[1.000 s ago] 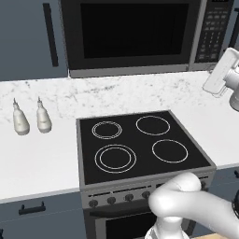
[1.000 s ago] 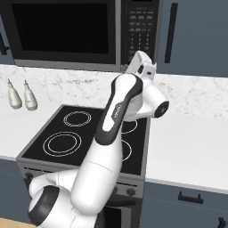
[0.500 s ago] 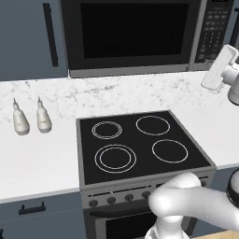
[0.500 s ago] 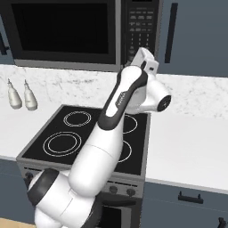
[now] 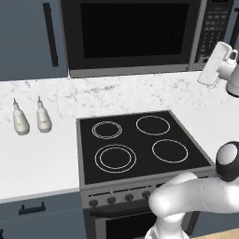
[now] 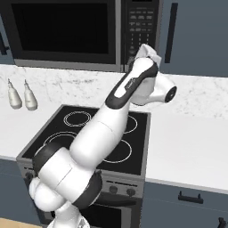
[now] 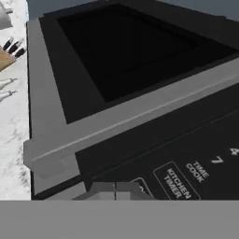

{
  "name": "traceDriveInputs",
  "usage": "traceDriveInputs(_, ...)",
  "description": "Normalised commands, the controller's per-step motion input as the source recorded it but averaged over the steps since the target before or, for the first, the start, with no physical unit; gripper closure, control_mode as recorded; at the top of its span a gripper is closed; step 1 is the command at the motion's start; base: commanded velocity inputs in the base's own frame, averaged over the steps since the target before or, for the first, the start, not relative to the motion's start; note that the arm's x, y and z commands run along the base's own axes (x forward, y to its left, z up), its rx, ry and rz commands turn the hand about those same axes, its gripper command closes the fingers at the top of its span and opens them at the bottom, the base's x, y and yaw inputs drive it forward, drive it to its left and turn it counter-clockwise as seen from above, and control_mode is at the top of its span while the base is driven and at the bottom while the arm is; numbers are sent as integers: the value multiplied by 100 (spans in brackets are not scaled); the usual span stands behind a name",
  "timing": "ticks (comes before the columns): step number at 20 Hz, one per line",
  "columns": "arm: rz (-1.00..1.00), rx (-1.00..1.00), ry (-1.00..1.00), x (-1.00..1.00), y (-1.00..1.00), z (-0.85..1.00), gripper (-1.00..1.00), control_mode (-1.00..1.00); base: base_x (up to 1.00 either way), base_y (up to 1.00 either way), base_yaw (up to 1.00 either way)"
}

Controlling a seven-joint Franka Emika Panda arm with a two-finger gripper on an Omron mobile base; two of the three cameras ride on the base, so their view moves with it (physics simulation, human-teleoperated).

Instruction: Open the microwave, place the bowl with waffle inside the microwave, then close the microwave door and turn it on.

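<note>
The microwave (image 5: pixel 135 32) (image 6: pixel 62 31) hangs above the counter with its dark glass microwave door (image 5: pixel 133 30) (image 7: pixel 126 60) shut. My gripper (image 5: pixel 211 67) (image 6: pixel 143 52) is up at the black button panel (image 5: pixel 212 28) (image 6: pixel 139 26) (image 7: pixel 186 158) on the microwave's right side. Its fingertips (image 7: pixel 115 190) are pressed together, shut on nothing, just short of the panel's lower buttons. The bowl and the waffle are hidden from view.
A black four-ring stove (image 5: pixel 140 144) (image 6: pixel 89 133) sits below in the white marble counter (image 5: pixel 37 158) (image 6: pixel 187 142). Two small bottles (image 5: pixel 30 119) (image 6: pixel 20 95) stand at the left. Dark cabinets with handles (image 5: pixel 49 35) (image 6: pixel 168 33) flank the microwave.
The hand has risen and moved in toward the microwave's button panel. The fingers have stayed shut, and the door has stayed closed.
</note>
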Motion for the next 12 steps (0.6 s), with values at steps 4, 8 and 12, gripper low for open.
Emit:
traceDriveInputs(4, -5, 1, 0, 66, -32, -6, 100, -100, 0, 0, 0)
traceDriveInputs(8, -4, 1, -9, -81, -91, -48, 100, -100, 0, 0, 0)
traceDriveInputs(12, -7, 1, -21, -100, -97, -79, 100, -100, 0, 0, 0)
